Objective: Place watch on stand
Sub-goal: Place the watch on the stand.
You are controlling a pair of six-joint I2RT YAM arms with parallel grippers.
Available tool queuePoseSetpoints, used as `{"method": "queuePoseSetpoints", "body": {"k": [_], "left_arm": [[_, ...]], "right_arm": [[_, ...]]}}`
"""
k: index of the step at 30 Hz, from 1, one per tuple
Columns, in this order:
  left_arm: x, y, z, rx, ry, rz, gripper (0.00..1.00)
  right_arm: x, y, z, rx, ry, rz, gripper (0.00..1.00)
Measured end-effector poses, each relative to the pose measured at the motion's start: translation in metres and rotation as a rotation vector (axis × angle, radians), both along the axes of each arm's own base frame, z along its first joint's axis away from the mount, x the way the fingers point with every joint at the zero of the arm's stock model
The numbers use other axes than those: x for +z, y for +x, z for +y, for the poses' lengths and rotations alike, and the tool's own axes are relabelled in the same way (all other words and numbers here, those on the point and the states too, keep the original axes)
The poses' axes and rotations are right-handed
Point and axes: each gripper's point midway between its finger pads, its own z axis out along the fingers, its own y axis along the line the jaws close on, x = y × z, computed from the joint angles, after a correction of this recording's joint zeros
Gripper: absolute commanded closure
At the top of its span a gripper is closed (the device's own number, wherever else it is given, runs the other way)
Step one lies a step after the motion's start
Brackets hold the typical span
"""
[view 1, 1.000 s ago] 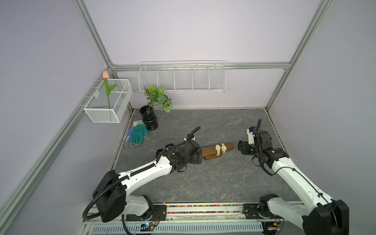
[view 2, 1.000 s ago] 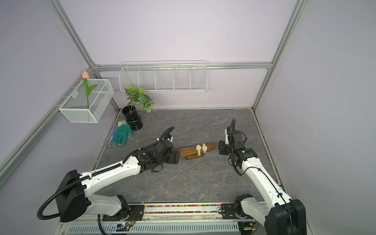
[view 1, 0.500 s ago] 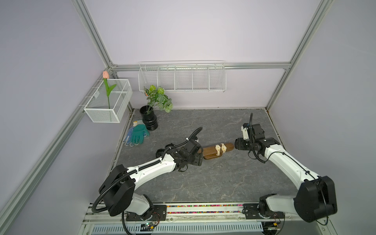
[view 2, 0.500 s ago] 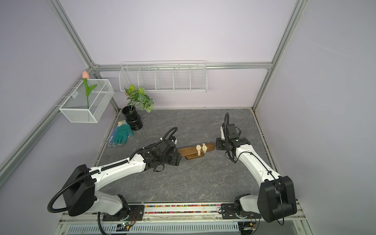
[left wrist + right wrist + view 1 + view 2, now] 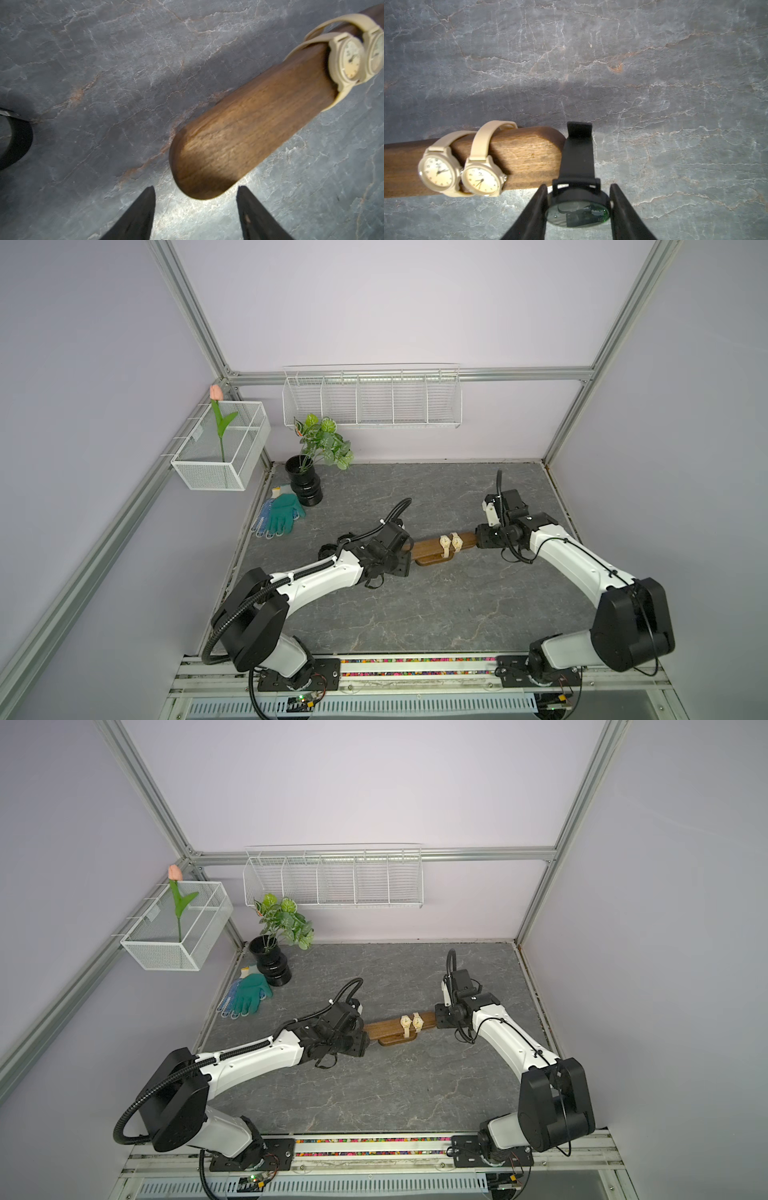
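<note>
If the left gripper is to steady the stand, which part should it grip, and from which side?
Probably best to grip the stand by its bare rounded end, coming in end-on along the bar. That end points straight at the open left gripper, and the wood is free up to the beige watches. The far end is taken: the right gripper holds the black watch there.

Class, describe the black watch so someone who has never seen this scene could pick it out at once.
On the grey table sits a long brown wooden stand. At its rounded end nearer the right arm, the right gripper holds the black watch by its case. Unlike the two beige watches on the stand beside it, it is all black with a dark face.
</note>
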Motion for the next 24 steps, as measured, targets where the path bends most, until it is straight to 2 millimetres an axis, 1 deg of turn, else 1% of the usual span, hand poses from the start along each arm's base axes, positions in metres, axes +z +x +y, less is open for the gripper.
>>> {"method": "queuePoseSetpoints", "body": {"k": [3, 5, 12, 17, 24], "left_arm": [[-0.006, 0.0, 0.0, 0.002, 0.011, 0.014, 0.4], [-0.008, 0.001, -0.001, 0.004, 0.014, 0.019, 0.43], [-0.005, 0.007, -0.002, 0.022, 0.003, 0.015, 0.5], [-0.003, 0.009, -0.001, 0.026, 0.0, 0.014, 0.5], [-0.002, 0.005, -0.006, -0.01, -0.012, 0.024, 0.47]], "right_arm": [[0.002, -0.001, 0.004, 0.014, -0.001, 0.0, 0.53], [0.004, -0.001, 0.006, 0.023, -0.003, 0.001, 0.53], [-0.003, -0.004, 0.006, 0.031, -0.027, 0.027, 0.52], [-0.004, -0.007, 0.006, 0.035, -0.025, 0.041, 0.51], [-0.005, -0.012, 0.008, 0.044, -0.026, 0.061, 0.5]]}}
